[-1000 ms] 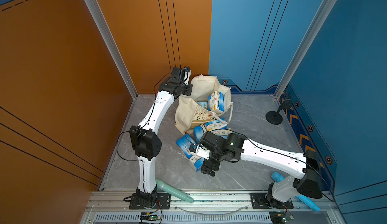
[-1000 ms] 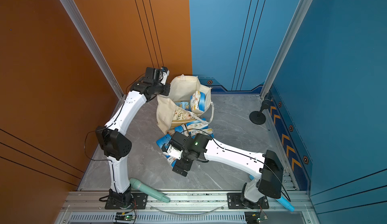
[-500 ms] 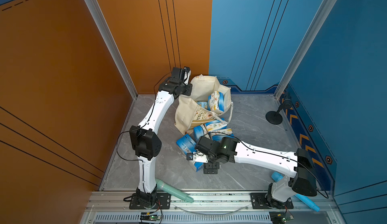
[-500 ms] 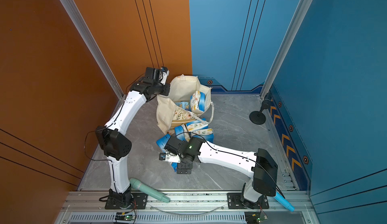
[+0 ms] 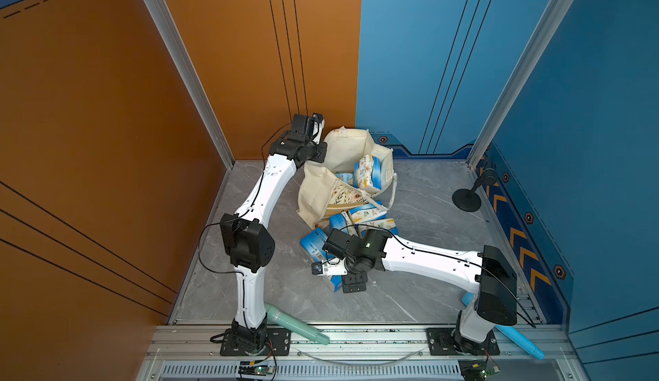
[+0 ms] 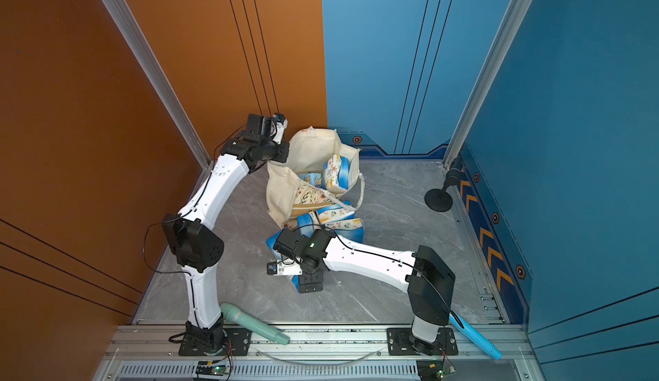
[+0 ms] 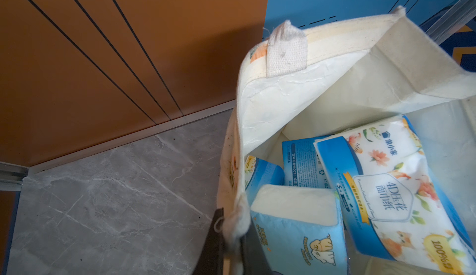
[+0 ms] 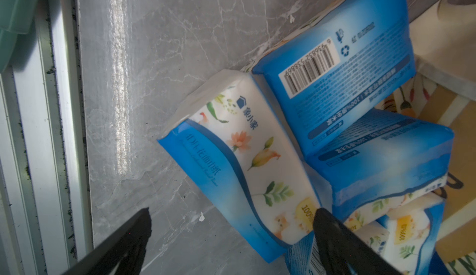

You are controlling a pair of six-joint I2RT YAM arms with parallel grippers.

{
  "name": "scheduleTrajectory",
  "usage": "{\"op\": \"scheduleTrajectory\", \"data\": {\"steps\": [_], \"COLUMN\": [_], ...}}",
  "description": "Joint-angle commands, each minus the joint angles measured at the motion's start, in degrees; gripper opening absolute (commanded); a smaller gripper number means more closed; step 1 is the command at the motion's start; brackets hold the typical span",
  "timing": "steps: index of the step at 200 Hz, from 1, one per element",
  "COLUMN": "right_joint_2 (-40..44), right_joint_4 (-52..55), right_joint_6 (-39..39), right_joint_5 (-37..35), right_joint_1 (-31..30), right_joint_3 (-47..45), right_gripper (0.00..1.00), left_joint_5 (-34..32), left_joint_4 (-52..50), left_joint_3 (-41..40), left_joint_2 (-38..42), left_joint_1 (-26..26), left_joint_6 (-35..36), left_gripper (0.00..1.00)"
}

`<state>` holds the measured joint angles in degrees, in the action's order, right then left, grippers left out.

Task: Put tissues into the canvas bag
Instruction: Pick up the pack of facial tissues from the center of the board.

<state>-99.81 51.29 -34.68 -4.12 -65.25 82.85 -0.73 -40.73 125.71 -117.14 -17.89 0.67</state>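
A cream fabric canvas bag [image 5: 317,193] with white rope handles stands open on a grey marbled floor [image 5: 428,211], near the middle of the back wall. The left gripper [image 7: 231,235] is pressed together on the bag's rim, pinching the fabric. Inside lie several soft tissue packs [image 7: 386,196], blue and white with floral print and wrapped in plastic. More packs [image 5: 367,217] are heaped on the floor, touching the bag's front. The right gripper [image 8: 231,224] hangs low over the nearest loose pack [image 8: 244,158], its black fingers [image 8: 128,235] spread wide either side of one end — not gripping it. A teal cylinder [image 5: 296,324] and a light-blue cylinder [image 5: 520,341] lie by the metal front rail [image 5: 356,333].
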Motion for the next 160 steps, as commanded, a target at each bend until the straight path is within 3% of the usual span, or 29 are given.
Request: {"op": "scheduleTrajectory", "data": {"steps": [1,125,160], "right_joint_2": [-1.7,-9.69,-9.32], "right_joint_4": [-0.96,-1.27,-1.16], "right_joint_6": [-2.1,-1.89,-0.13], "right_joint_5": [0.87,5.52,5.16], "right_joint_1": [0.56,3.43,3.86], "right_joint_3": [2.13,3.58,1.89], "right_gripper": [1.0,1.0,0.95], "left_joint_5": [1.61,2.57,2.58], "left_joint_4": [-0.99,-0.99,-1.02], "left_joint_3": [-0.47,-0.82,-0.64], "left_joint_2": [-0.28,-0.63,-0.63], "left_joint_1": [0.58,1.46,1.45], "left_joint_6": [0.5,0.41,0.32], "left_gripper": [0.0,0.0,0.0]}}
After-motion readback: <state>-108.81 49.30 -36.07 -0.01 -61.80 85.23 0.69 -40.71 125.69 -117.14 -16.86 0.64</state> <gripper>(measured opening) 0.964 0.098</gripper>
